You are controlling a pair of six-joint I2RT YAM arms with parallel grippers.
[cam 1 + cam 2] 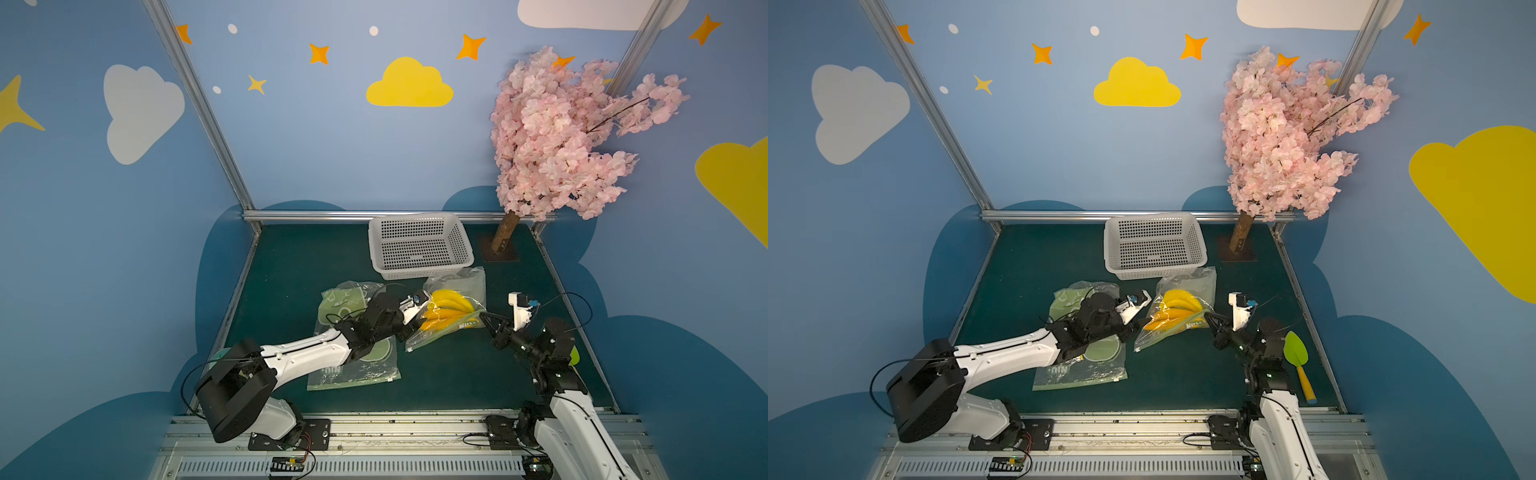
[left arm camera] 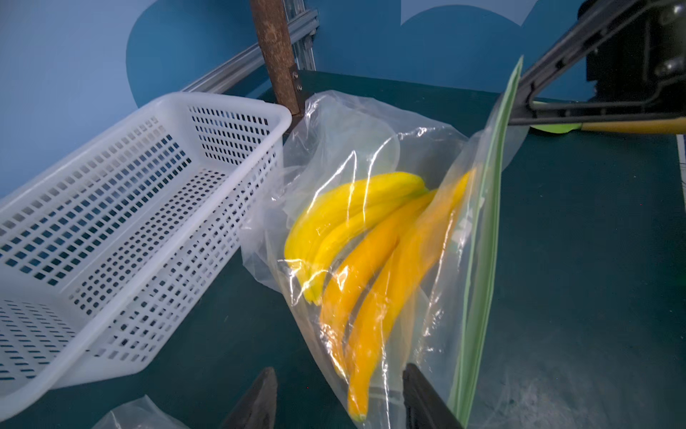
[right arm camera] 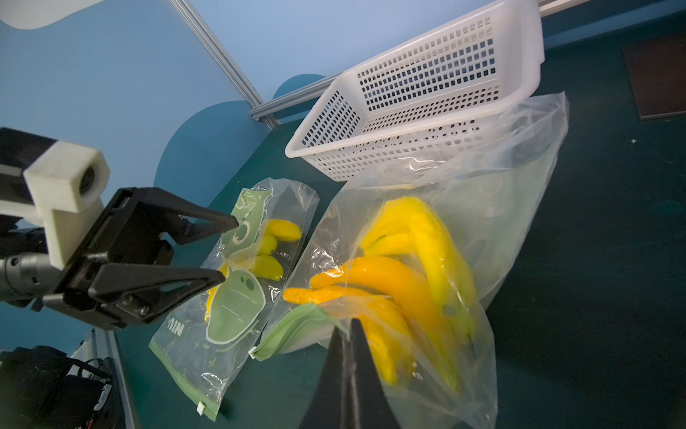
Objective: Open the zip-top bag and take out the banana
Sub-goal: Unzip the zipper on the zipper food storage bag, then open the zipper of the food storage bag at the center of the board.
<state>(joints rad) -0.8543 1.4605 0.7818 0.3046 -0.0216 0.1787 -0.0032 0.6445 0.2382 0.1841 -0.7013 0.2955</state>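
A clear zip-top bag (image 1: 461, 286) (image 1: 1192, 282) lies mid-table with a bunch of yellow and orange bananas (image 1: 449, 307) (image 2: 371, 260) (image 3: 419, 237) inside. My right gripper (image 1: 484, 318) (image 1: 1208, 318) (image 3: 350, 327) is shut on the bag's green zip strip (image 3: 297, 327) and holds that edge off the mat. My left gripper (image 1: 415, 329) (image 1: 1137, 326) (image 2: 339, 403) (image 3: 227, 249) is open at the bag's other end. In the left wrist view a banana tip and the bag film show between its spread fingers (image 2: 423, 401). I cannot tell whether they touch the film.
A second bag with green print (image 1: 353, 374) (image 3: 230, 308), also holding bananas, lies under my left arm. A white mesh basket (image 1: 415, 217) (image 2: 222, 98) stands just behind the bags. A blossom tree trunk (image 1: 505, 232) is at the back right. A green toy shovel (image 1: 1296, 349) lies by my right arm.
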